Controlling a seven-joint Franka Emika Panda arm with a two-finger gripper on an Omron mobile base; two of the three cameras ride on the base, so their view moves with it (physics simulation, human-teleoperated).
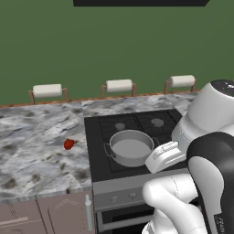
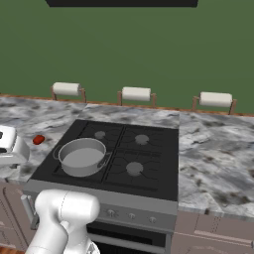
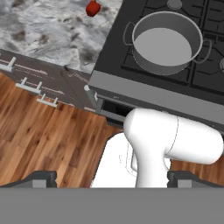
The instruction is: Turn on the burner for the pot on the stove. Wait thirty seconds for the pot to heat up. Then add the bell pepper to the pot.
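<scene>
The arm is standing folded in front of the stove, with its white hand raised above the front edge of the cooktop and looking down and back toward the floor. In the hand view the gripper is showing its two dark fingertips far apart at the bottom corners, so the jaws are standing wide and are holding nothing.

The pot is sitting upright on the front left burner of the stove, and its pale inside is showing nothing in it. In the hand view the pot is lying near the top, well apart from the fingertips, with the grey front panel of the stove between them. The bell pepper is resting on the marble counter to the left of the stove, apart from the pot and not touching the cooktop. In the right base view the bell pepper is lying just beyond the stove's left edge. In the hand view it is sitting at the top edge, far from the jaws.
</scene>
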